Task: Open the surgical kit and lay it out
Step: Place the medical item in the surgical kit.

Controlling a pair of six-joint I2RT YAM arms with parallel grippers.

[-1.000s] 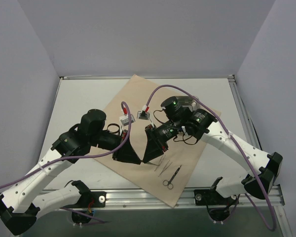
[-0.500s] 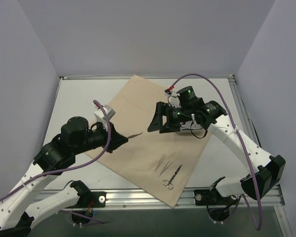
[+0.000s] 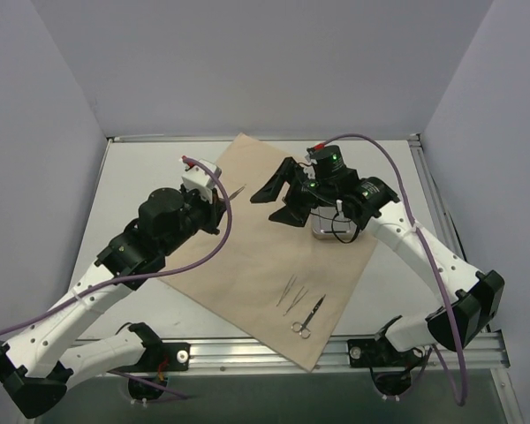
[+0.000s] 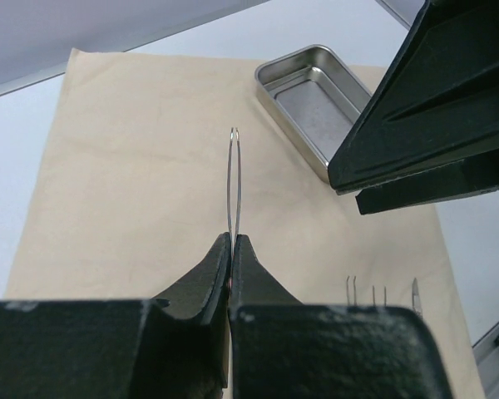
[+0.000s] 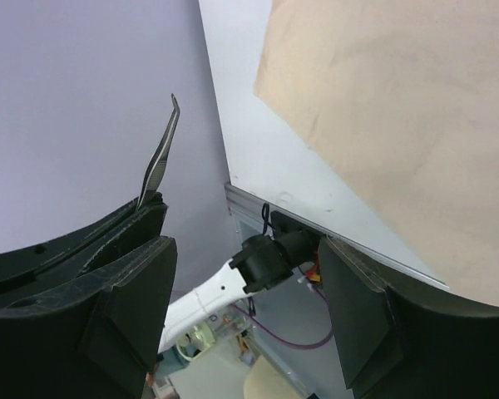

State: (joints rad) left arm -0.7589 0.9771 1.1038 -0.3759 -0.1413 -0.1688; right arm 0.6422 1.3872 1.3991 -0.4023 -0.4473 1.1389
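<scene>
Wrap sheet (image 3: 247,256) lay spread flat as a tan diamond on the table (image 3: 128,185). The right gripper (image 3: 280,200) hung over the sheet's 1 o'clock part, jaws spread wide with nothing between them. It was just at 9 o'clock of the steel tray (image 4: 312,100), which sat on the sheet. The left gripper (image 3: 221,203), at the sheet's 10 o'clock edge, was clamped on held tweezers (image 3: 237,190), tips pointing to 1 o'clock. Scissors (image 3: 307,318) and loose tweezers (image 3: 291,292) lay side by side near the 5 o'clock corner.

I log a white table (image 3: 141,177) with an aluminium rail (image 3: 353,138) along its far edge, enclosed by plain pale lilac-grey walls (image 3: 265,62), evenly lit.
</scene>
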